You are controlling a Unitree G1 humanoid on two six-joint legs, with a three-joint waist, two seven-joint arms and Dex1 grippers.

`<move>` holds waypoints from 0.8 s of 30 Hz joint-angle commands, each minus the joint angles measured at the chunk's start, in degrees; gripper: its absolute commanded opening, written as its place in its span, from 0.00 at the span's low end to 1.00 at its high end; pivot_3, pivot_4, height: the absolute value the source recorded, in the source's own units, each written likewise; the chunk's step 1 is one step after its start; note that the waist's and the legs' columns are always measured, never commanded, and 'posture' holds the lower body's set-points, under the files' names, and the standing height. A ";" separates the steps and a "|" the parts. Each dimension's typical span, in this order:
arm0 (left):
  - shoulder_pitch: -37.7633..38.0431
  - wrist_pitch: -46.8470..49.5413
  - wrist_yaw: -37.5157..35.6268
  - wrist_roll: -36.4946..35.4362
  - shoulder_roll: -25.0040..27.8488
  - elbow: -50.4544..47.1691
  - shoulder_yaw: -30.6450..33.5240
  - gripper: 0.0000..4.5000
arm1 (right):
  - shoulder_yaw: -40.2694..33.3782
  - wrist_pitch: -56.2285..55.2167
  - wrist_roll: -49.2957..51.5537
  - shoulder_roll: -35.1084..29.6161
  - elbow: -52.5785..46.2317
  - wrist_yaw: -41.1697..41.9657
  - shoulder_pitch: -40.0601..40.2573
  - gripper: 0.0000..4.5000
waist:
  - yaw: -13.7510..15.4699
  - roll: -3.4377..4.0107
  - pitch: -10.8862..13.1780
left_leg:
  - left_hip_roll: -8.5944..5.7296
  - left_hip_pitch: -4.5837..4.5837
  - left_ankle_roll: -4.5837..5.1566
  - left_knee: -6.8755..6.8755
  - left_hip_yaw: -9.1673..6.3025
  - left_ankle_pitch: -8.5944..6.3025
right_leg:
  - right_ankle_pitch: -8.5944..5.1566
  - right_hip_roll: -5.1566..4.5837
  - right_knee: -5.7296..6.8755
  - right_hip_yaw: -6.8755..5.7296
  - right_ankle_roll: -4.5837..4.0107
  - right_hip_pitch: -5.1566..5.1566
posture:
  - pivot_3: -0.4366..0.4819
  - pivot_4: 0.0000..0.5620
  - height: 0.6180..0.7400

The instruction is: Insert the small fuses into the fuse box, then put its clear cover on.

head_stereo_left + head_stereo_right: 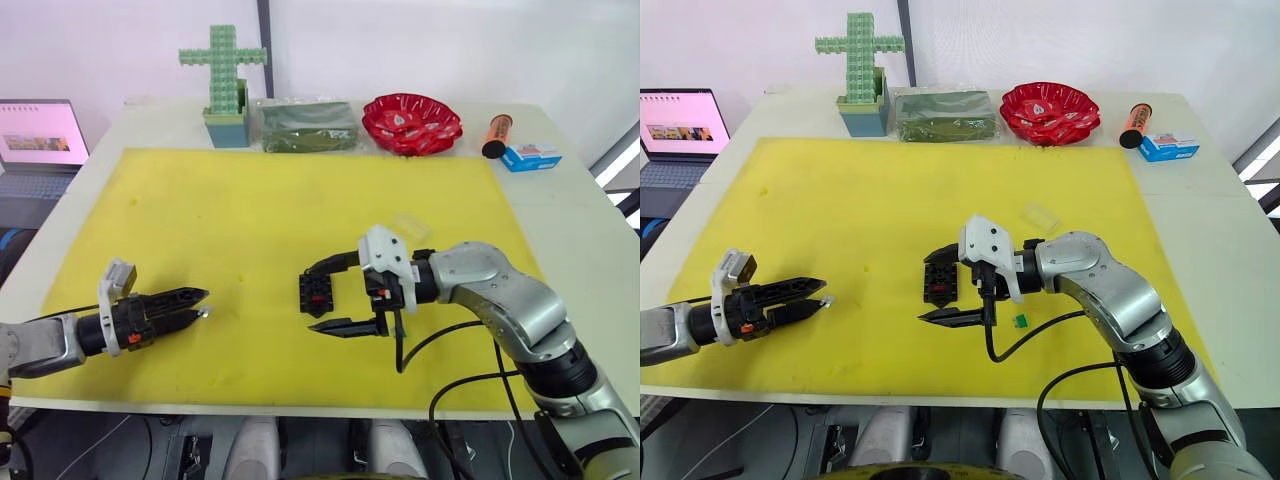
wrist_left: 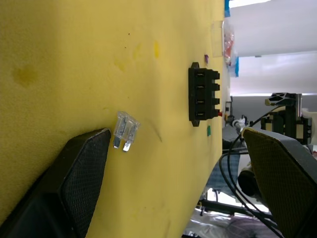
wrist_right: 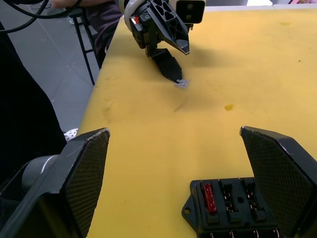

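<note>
I am seeing the small black plastic fuse box [image 1: 317, 293] lying on the yellow foam mat [image 1: 250, 210] that is covering the white bench [image 1: 585, 225]. One red blade fuse [image 3: 209, 191] is already sitting in a slot at one end of it. The right gripper [image 1: 318, 299] is reaching in from the right with its jaws standing wide, one finger on the far side of the box and one on the near side, neither touching it as far as I can tell.

A tiny green blade fuse [image 1: 1019, 321] is lying on the mat just right of the box, under the right arm. The small transparent plastic cover [image 1: 1040, 215] is resting on the mat behind that arm, apart from the box.

On the left, the left gripper [image 1: 190, 305] is hovering low over the mat, well apart from the box, its jaws parted and holding nothing. A pale grey translucent blade fuse [image 2: 125, 130] is lying flat just beside one fingertip.

At the far edge of the bench a red scalloped bowl [image 1: 411, 122] and a green block cross [image 1: 224, 70] are standing.
</note>
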 commanded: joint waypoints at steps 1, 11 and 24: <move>0.53 -1.41 0.29 6.83 -1.66 1.41 -1.28 0.91 | -1.97 -0.29 1.23 -0.52 -2.97 -0.10 -0.27 1.00 | 0.02 0.16 -0.09 | 0.00 0.00 0.00 0.00 0.01 0.00 | 0.00 0.00 -0.05 0.00 -0.01 0.01 | 0.48 0.27 1.00; 0.20 -1.02 -2.58 14.55 -2.98 3.12 -0.23 0.15 | -1.80 -0.29 1.18 -0.73 -3.19 0.07 -0.31 1.00 | -0.11 0.27 -0.16 | 0.01 0.05 0.00 -0.14 0.03 0.00 | 0.00 0.00 -0.12 0.00 -0.01 -0.01 | 0.48 0.27 1.00; 4.11 1.70 -4.91 3.82 -6.64 -17.20 9.45 0.01 | -8.04 9.47 9.88 0.97 0.28 -3.01 -1.84 1.00 | -0.58 0.28 -0.19 | 0.04 0.29 -0.11 -0.74 0.06 0.08 | 0.06 0.01 -0.41 0.02 -0.05 0.03 | 0.48 0.27 1.00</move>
